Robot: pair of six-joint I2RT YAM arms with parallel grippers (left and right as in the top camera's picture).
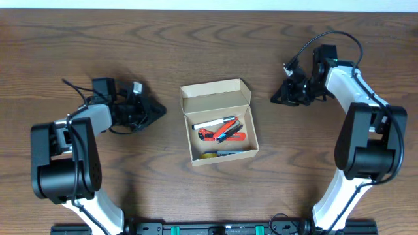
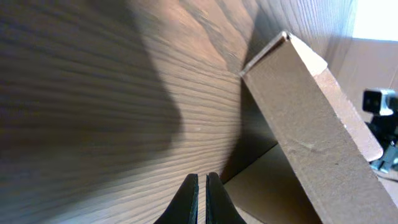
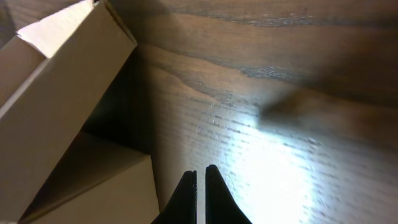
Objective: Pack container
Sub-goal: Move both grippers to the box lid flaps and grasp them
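The container (image 1: 215, 96) is a small tan cardboard box in the middle of the table, its flap lid standing open at the far side. Inside lie a red utility knife (image 1: 221, 135), a black-and-white marker and a yellow item. My left gripper (image 1: 161, 109) is moving just above the table left of the box, shut and empty. My right gripper (image 1: 275, 99) is in motion right of the box, shut and empty. In the left wrist view the fingers (image 2: 202, 180) point at the table, left of the box's lid (image 2: 311, 124). In the right wrist view the fingers (image 3: 200, 174) sit beside the box (image 3: 68, 68).
The dark wood table (image 1: 78, 52) bears nothing else. Both arm bases stand at the near edge, left (image 1: 65, 170) and right (image 1: 366, 156).
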